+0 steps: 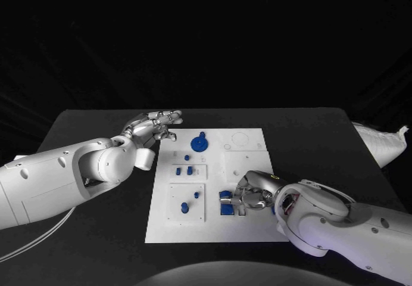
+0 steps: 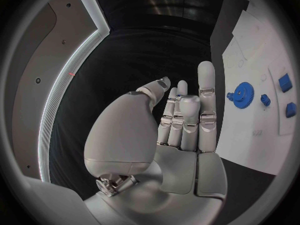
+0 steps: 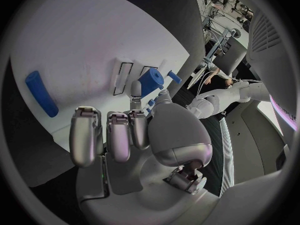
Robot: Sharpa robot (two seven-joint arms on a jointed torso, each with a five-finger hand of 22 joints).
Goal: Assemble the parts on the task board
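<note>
board: one white task board (image 1: 249,229) mid-desk (image 1: 86,122) | parts: one blue gear (image 1: 198,143) at far end, two small blue pegs (image 1: 184,171) mid-board, two blue pieces (image 1: 189,202) on near-left panel | left hand (image 1: 155,127): fingers apart, empty, at board's far-left corner | right hand (image 1: 244,193): fingers curled round a blue block (image 1: 227,202) on near part of board

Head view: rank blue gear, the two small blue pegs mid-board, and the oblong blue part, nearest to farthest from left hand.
From the left hand:
1. Blue gear, far end of the task board, right beside the hand.
2. Two small blue pegs, mid-board.
3. Oblong blue part, near-left panel.
</note>
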